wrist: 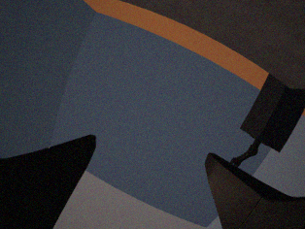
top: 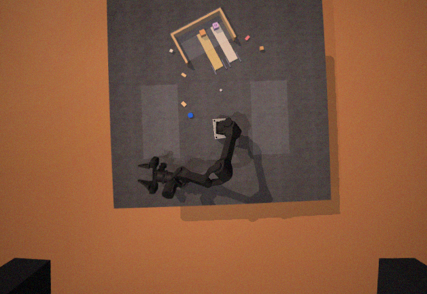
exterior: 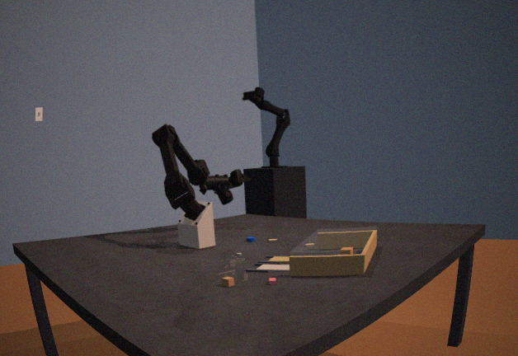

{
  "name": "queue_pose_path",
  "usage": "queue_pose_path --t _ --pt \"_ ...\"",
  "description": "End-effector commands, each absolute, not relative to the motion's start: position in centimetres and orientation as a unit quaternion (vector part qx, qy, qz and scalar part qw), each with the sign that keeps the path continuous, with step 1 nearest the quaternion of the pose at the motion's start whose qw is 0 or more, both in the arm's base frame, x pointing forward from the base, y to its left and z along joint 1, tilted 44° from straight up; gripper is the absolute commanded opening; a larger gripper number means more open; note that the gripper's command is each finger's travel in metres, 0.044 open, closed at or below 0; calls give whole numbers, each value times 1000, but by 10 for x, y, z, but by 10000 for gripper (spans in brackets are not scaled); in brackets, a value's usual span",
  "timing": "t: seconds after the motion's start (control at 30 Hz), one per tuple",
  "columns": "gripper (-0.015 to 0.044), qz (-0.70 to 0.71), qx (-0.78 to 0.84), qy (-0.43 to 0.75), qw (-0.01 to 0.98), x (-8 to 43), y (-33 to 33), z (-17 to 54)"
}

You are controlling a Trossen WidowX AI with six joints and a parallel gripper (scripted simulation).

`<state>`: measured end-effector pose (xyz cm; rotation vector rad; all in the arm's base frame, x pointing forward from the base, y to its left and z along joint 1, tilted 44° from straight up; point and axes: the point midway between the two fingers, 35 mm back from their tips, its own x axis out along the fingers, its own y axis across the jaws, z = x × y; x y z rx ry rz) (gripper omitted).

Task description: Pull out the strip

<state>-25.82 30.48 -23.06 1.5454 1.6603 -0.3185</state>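
A lilac cube with a dark mark on top [top: 215, 25] rests on the far end of the white strip [top: 226, 47] [exterior: 274, 267]. An orange cube [top: 202, 33] [exterior: 346, 250] rests on the far end of the yellow strip [top: 211, 52] [exterior: 280, 259], beside the white one. Both strips' near ends stick out of the open side of a three-walled wooden frame [top: 196, 21] [exterior: 326, 265]. The lilac cube is hidden in the exterior view. My gripper [top: 139, 173] [wrist: 152, 150] is open and empty, raised above the table at the lower left in the top view, far from the strips.
Thin dark rails flank the strips. A red block [top: 247, 37] [exterior: 272, 280] and a loose orange cube [top: 261, 48] [exterior: 228, 282] lie right of the frame. A blue disc [top: 190, 115] [exterior: 251, 239] and several small pale pieces lie left and in front. A second arm stands on a black pedestal [exterior: 289, 193].
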Motion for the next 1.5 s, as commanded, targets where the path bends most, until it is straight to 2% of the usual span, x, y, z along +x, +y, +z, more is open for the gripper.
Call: queue_pose_path --t 0.0,0.1,0.37,0.7,0.9,1.13,1.47 --pt "400 -131 619 658 409 -257 307 -229" --pt "400 -188 680 619 346 -230 333 -206" --pt "400 -330 826 447 99 -119 394 -134" --pt "400 -382 869 188 -253 42 398 -53" --pt "400 -342 817 35 -462 132 361 -11" --pt "400 -235 689 -115 -676 218 286 32" --pt "400 2 408 -234 -882 282 144 76"
